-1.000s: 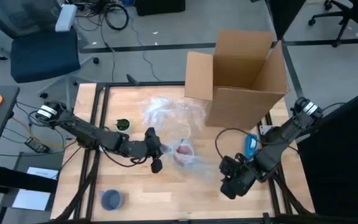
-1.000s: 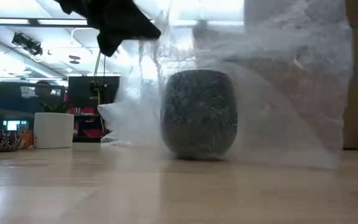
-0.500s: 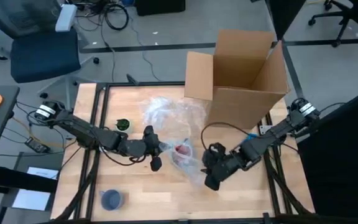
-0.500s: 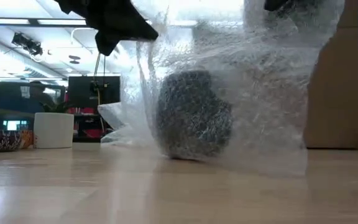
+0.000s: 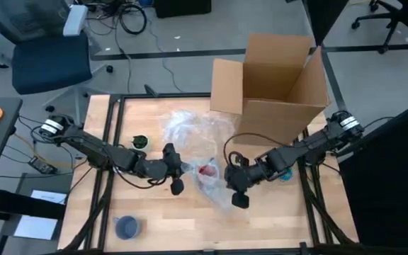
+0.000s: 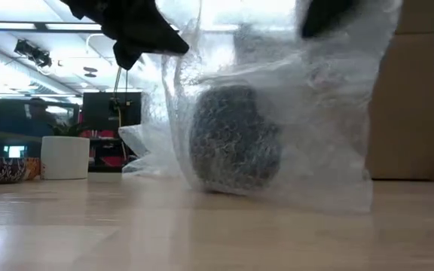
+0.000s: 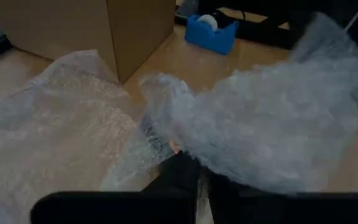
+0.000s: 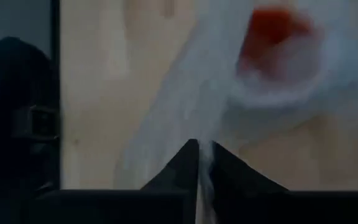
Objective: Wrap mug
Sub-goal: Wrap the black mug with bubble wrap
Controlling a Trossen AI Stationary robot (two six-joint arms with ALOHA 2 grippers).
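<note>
A dark speckled mug [image 6: 236, 139] with a red inside [image 5: 207, 170] stands on the table's middle, with a sheet of clear bubble wrap [image 5: 193, 138] under and around it. In the low view the wrap [image 6: 315, 113] is draped in front of the mug. My left gripper [image 5: 178, 171] is just left of the mug, shut on the wrap. My right gripper [image 5: 235, 185] is just right of the mug, also shut on the wrap [image 8: 185, 112]. My left gripper pinches the bubble wrap's left part [image 7: 179, 146] between its two fingers, coming level from the table's left. The wrap rises from the table on that side of the mug. My right gripper pinches an edge of the wrap's near right part [image 8: 205, 163] between its fingertips, coming from the table's right. That part is lifted off the table and hangs down over the mug's side.
An open cardboard box [image 5: 278, 85] stands at the far right. A blue tape dispenser [image 7: 211, 28] sits near it, by my right arm. A small green thing [image 5: 140, 142] lies to the left, a grey-blue cup [image 5: 127, 227] at the near left.
My right gripper has gone toward the table's left and a little toward the far edge, up to the mug, keeping its hold on the wrap. The wrap's right part has been drawn up and folded over the mug, which now looks slightly tipped.
</note>
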